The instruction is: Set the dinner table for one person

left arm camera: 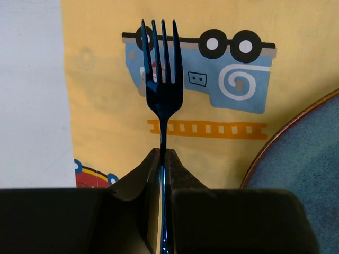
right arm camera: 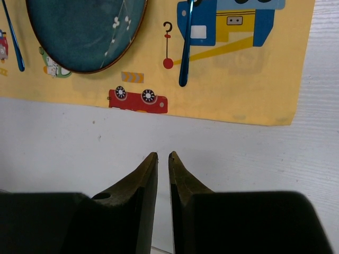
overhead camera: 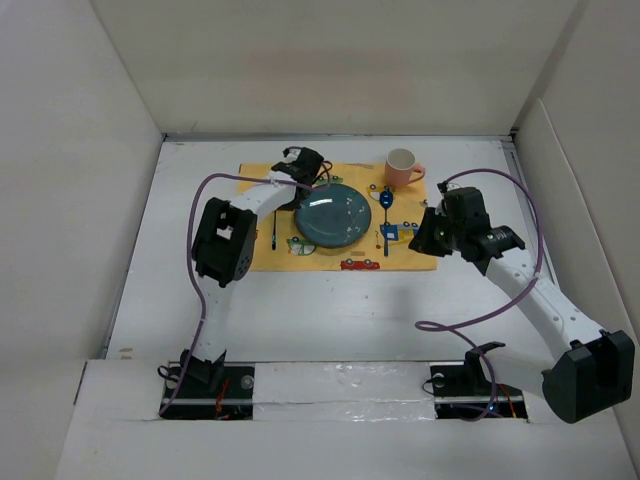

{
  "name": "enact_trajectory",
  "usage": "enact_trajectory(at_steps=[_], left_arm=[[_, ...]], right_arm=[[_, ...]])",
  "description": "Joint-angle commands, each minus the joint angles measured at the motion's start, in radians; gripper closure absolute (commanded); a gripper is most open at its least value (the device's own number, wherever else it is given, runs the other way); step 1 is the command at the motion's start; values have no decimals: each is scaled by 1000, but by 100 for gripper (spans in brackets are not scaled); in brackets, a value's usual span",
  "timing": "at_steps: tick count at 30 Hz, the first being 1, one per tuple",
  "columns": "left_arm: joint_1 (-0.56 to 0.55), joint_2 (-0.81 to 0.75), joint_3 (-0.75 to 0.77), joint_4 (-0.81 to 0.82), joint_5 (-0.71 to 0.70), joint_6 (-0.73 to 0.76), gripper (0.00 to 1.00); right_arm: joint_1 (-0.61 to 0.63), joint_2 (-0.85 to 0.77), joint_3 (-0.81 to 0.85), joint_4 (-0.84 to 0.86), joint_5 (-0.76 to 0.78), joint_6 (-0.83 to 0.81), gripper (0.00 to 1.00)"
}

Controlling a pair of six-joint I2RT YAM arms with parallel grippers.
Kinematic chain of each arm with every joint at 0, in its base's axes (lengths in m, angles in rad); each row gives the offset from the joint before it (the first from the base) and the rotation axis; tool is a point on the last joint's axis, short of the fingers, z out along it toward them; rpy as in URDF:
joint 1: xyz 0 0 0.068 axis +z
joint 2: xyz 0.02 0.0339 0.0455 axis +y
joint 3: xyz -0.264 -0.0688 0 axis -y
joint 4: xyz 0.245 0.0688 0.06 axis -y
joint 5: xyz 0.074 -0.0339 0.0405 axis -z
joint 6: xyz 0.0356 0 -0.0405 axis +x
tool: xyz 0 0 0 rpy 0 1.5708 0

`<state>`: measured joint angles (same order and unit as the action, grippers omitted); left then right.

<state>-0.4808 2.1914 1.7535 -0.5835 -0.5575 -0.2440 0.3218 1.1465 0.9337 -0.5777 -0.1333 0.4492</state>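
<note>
The white dinner table (overhead camera: 300,310) carries a yellow car-print mat (overhead camera: 262,255) with a teal plate (overhead camera: 333,216) in its middle. My left gripper (left arm camera: 163,152) is shut on the handle of a blue fork (left arm camera: 163,92), tines pointing away, just above the mat left of the plate (left arm camera: 310,174). In the top view this gripper (overhead camera: 305,165) is at the plate's far left rim. My right gripper (right arm camera: 163,154) has its jaws almost together with nothing between them, over bare table (right arm camera: 79,148) near the mat's right front corner (overhead camera: 425,235).
A pink mug (overhead camera: 403,167) stands at the mat's far right. A blue utensil (right arm camera: 185,47) lies right of the plate (right arm camera: 85,32), and another (right arm camera: 13,39) lies left of it. White walls enclose the table on three sides.
</note>
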Motion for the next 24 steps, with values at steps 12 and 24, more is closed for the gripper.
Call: enact_trajectory(at_steps=[12,24], left_arm=[[-5,24,-22,16,-44,-5,87],[-5,-249,-11,-30,-74,-63,49]], right_arm=[[-3,-31,11,-20,24,2,79],[-3,-18,111,-19,9,-9,94]])
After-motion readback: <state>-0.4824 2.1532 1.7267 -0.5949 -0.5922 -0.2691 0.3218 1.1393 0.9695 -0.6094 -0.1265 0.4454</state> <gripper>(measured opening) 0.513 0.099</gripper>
